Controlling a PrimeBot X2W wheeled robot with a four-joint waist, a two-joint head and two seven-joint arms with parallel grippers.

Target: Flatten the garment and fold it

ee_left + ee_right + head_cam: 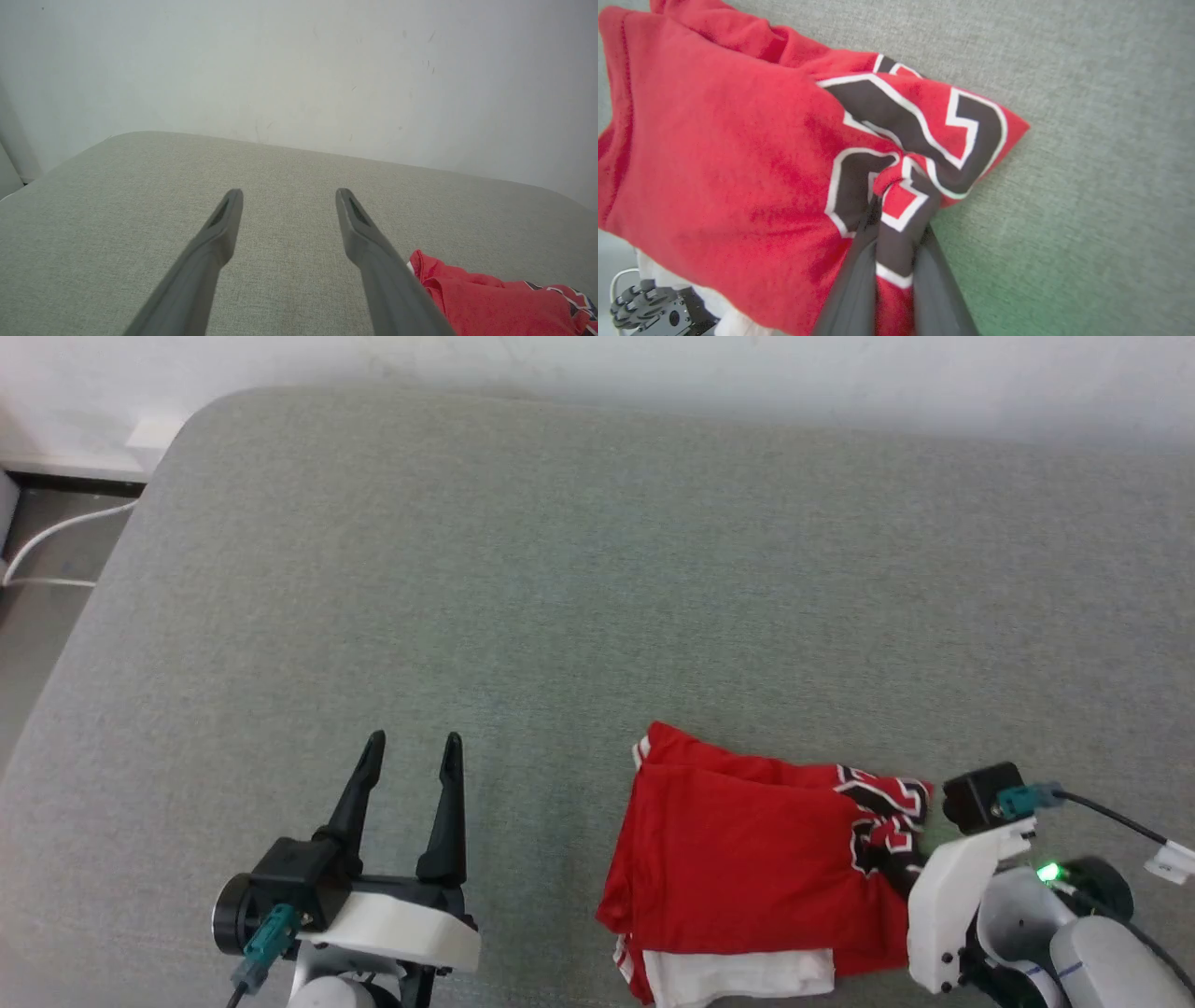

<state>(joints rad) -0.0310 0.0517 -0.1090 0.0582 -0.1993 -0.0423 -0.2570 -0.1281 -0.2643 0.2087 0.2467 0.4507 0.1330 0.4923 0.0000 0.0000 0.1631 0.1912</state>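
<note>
**A:** What takes up the most room?

**B:** A grey, cloth-covered worktop [560, 569] with a rounded far-left corner. It stands against a pale wall [280, 70].

**A:** And where is the garment?

**B:** The garment [738, 859] lies on the near right part of the worktop, gathered into a rough folded block. The top layer is plain red. Black print with a white outline shows at its right end, and a white sleeve [738, 975] sticks out along the near edge.

**A:** How are the pincers?

**B:** The right pincer [899, 210] is clamped on a pinch of the printed cloth at that right end, and the fabric bunches up between its dark fingers. The left pincer [414, 742] hovers over bare worktop to the left of the garment, apart from it. Its fingers are spread wide with nothing between them.

**A:** Anything smaller?

**B:** A white cable [56, 537] lies on the floor past the worktop's left edge, and a green light [1048, 872] glows on the right arm.
</note>
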